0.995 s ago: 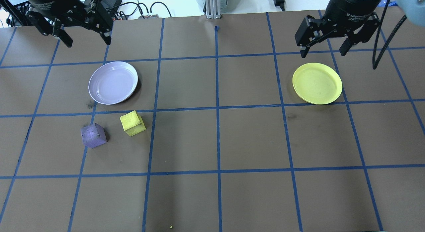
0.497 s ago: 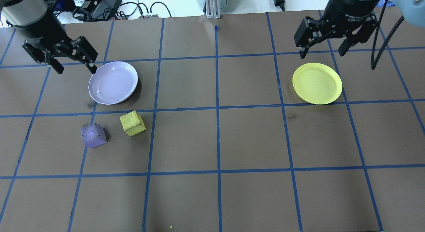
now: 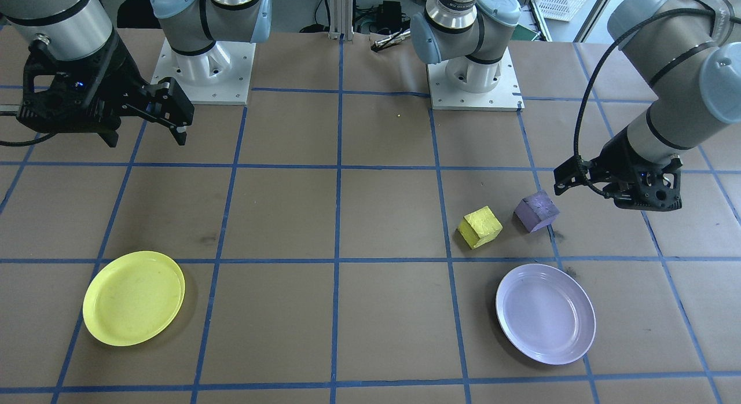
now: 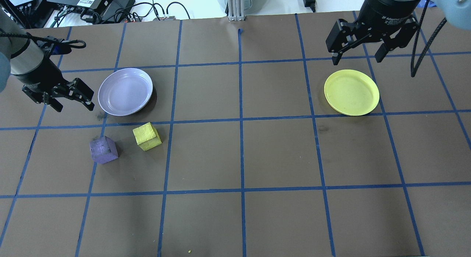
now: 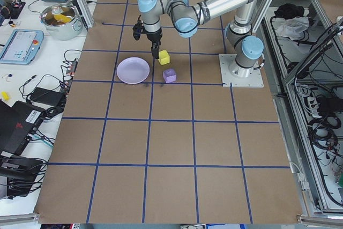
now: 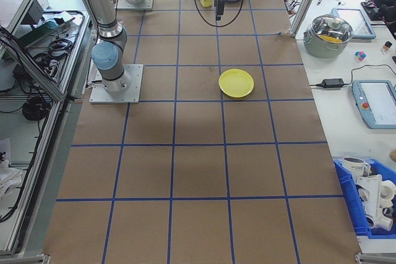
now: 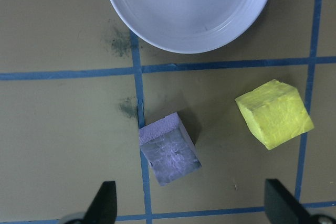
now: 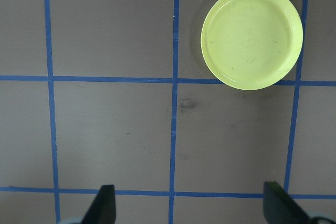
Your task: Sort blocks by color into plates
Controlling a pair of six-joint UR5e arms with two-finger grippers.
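Beneath the left claw (image 4: 72, 101), whose fingers are spread wide and hold nothing, the purple block (image 7: 169, 148) lies on the brown worktop (image 4: 279, 154) against a blue tape line (image 7: 142, 145). Just beside it, toward the claw's other finger, sits the yellow block (image 7: 274, 113), apart from it. Ahead of that claw rests the lavender plate (image 7: 189, 9), bare. Well apart, the right claw (image 4: 358, 55) hangs spread wide and unladen over the worktop, the yellow plate (image 8: 252, 37) ahead of it.
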